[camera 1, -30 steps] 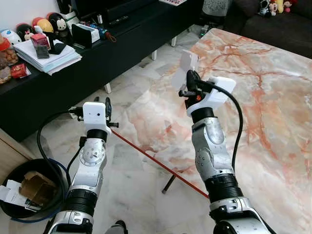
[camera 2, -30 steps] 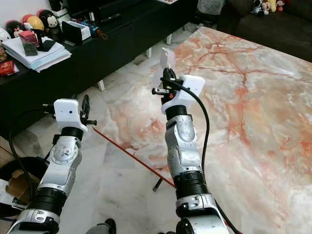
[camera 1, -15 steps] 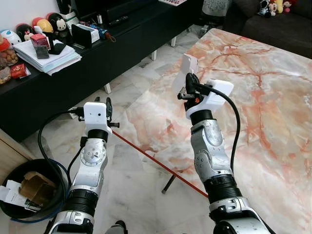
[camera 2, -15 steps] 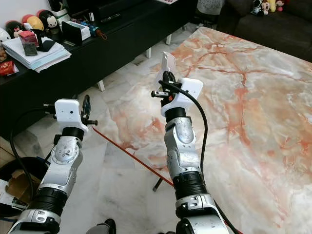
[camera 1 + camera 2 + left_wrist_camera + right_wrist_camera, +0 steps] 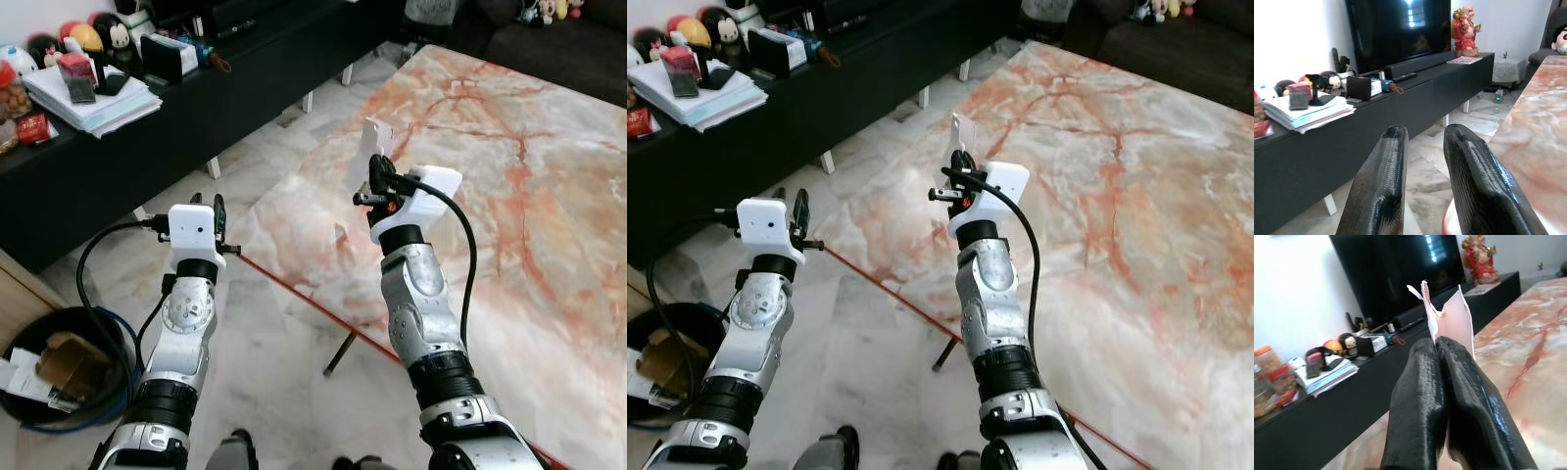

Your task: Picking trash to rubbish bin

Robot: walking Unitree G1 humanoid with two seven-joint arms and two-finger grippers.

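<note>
Trash first: a thin white card-like scrap of paper with a torn upper edge (image 5: 372,147) stands upright, clamped between the black fingers of the right claw (image 5: 377,174), raised above the near-left edge of the orange-veined marble tabletop (image 5: 549,196). Against the picture of a second ago, the scene sits slightly higher, which is the camera shifting; the arm and scrap keep the same pose, still held up. The left claw (image 5: 217,213) hangs over the pale tiled floor (image 5: 284,147), fingers slightly parted, gripping nothing. At the lower left a round black rubbish bin (image 5: 24,338) holds crumpled brown cardboard (image 5: 64,357) and some white paper (image 5: 20,377).

From the right eye, the same scrap sticks up above the right wrist housing.

Along the left wrist, two black fingers (image 5: 1476,191) stand apart with a gap between them, facing a long black TV console (image 5: 1400,103) stacked with papers.

Along the right wrist, the fingers (image 5: 1422,401) are pressed together on the pinkish-white scrap, which rises past their tips.
</note>
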